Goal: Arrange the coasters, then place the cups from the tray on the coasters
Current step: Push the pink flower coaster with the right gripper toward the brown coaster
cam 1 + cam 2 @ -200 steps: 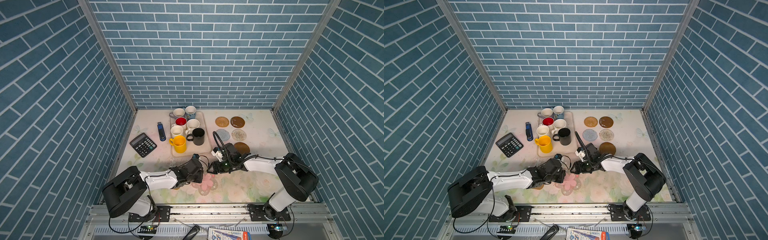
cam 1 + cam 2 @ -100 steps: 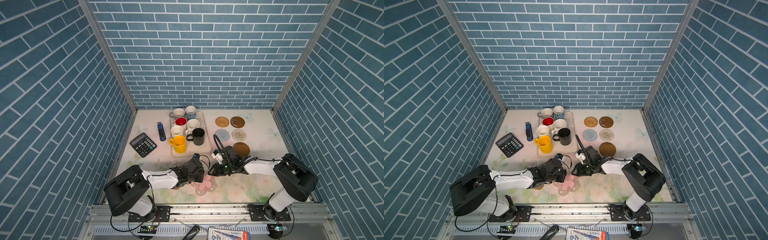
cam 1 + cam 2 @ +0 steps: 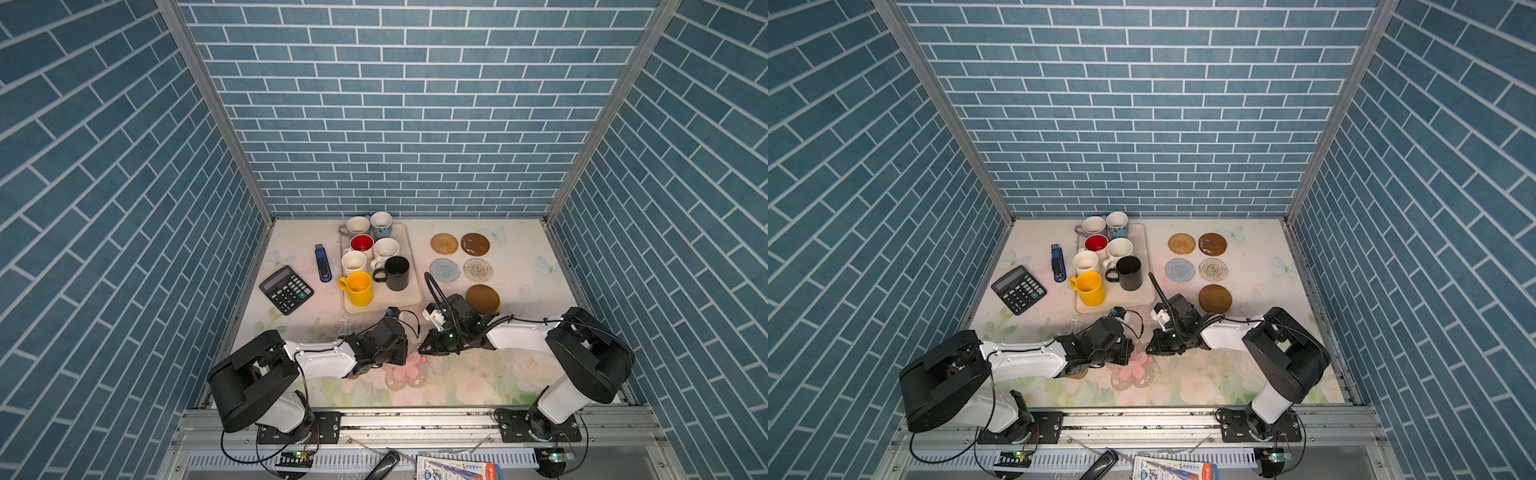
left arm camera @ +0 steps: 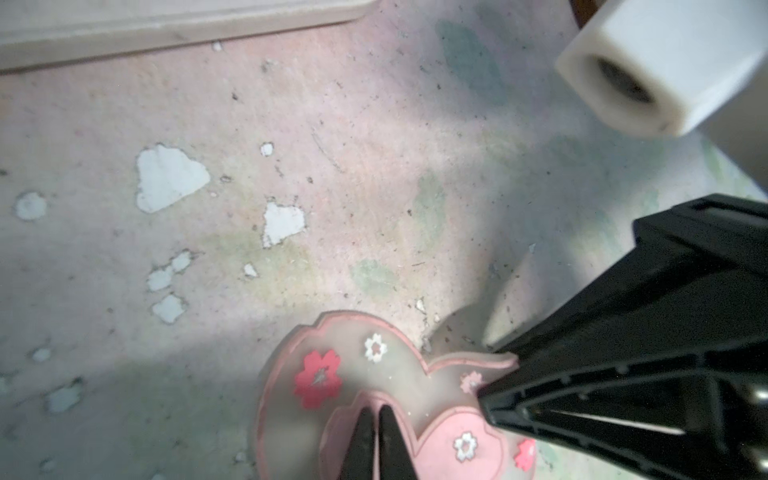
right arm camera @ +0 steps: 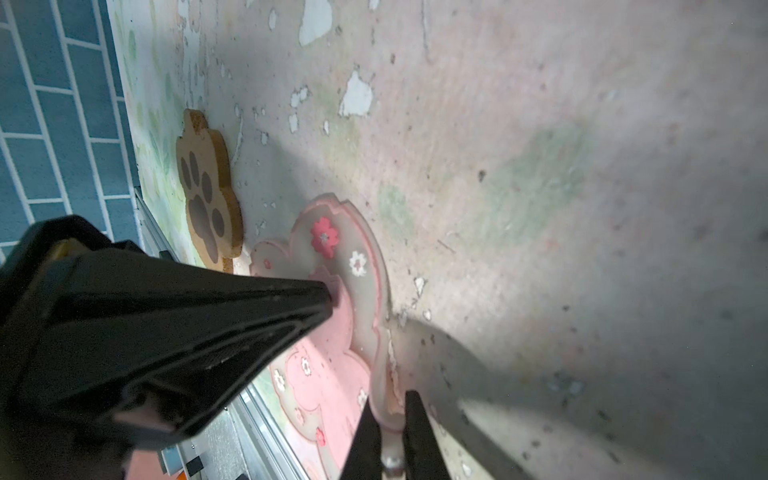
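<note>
Since one second ago the right gripper [image 5: 390, 405] has come down and closed: it now pinches a petal edge of the pink flower coaster [image 3: 405, 372], which lies at the front of the table [image 3: 478, 374], beside the paw coaster [image 5: 208, 195]. The left gripper [image 4: 376, 415] touches its pink middle, fingers nearly together; whether it grips, I cannot tell. It seems a handover, so the coaster can join the others. All cups [image 3: 384, 249] wait on the tray [image 3: 390, 301].
</note>
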